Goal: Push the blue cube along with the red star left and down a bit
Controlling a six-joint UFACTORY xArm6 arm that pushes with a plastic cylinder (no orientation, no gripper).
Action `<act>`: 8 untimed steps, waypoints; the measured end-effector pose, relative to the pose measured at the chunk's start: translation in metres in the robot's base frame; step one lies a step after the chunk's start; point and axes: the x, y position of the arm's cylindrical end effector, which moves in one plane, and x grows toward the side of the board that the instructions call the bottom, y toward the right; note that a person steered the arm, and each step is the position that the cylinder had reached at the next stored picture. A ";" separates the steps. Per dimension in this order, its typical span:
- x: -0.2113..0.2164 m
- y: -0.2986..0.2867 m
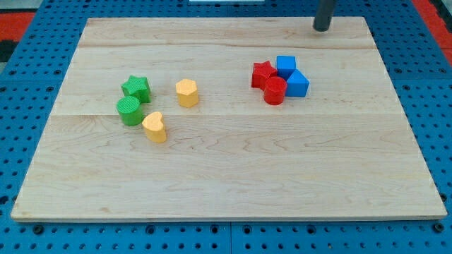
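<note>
A blue cube [286, 65] sits right of centre near the view's top, touching a red star [262, 74] on its left. A red cylinder [275, 91] sits just below them, and a second blue block [297, 84] sits to the cylinder's right; all are packed in one cluster. My tip [322, 28] is at the top edge of the board, above and to the right of the blue cube, apart from every block.
On the view's left are a green star [135, 87], a green cylinder [130, 111], a yellow heart-like block [155, 128] and a yellow hexagonal block [186, 92]. The wooden board [226, 176] lies on a blue pegboard.
</note>
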 end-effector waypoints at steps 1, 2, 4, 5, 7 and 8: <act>0.011 -0.030; 0.037 -0.034; 0.080 -0.032; 0.085 -0.035; 0.103 -0.044; 0.097 -0.055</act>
